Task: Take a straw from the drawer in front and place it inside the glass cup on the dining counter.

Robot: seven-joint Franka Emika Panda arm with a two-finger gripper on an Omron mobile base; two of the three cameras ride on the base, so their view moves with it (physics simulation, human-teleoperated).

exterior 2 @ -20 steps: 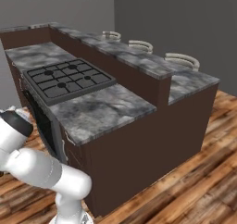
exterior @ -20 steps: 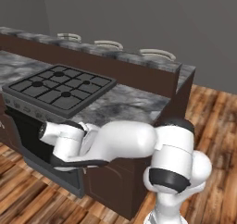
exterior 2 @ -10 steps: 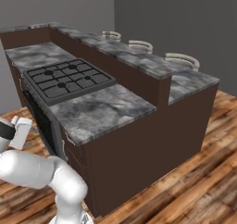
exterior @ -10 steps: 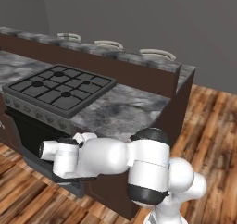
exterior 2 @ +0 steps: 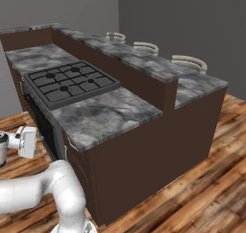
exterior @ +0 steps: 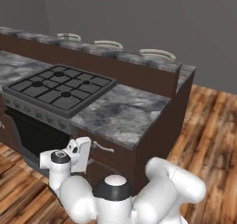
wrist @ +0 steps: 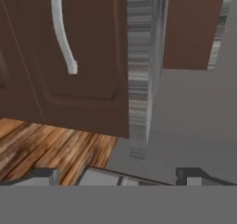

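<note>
The gripper (wrist: 115, 174) hangs low before the drawer (exterior: 109, 156), fingers spread apart and empty, probably lining up on its one curved handle (wrist: 62, 33) at eleven o'clock. The drawer looks closed, so the straw is hidden. Three pale hoops (exterior: 157, 54) rest along the dining counter (exterior: 120, 56).

Franka arm (exterior: 152, 197): glossy white rounded shells, fat bulbous links, dark grey/black joint bands, one showing as a dark ring with a pale cap. Hand (exterior: 79, 154): boxy white housing beside a white cylinder with a black cap. Fingertips (wrist: 44, 176): small, dark grey, blocky.
</note>
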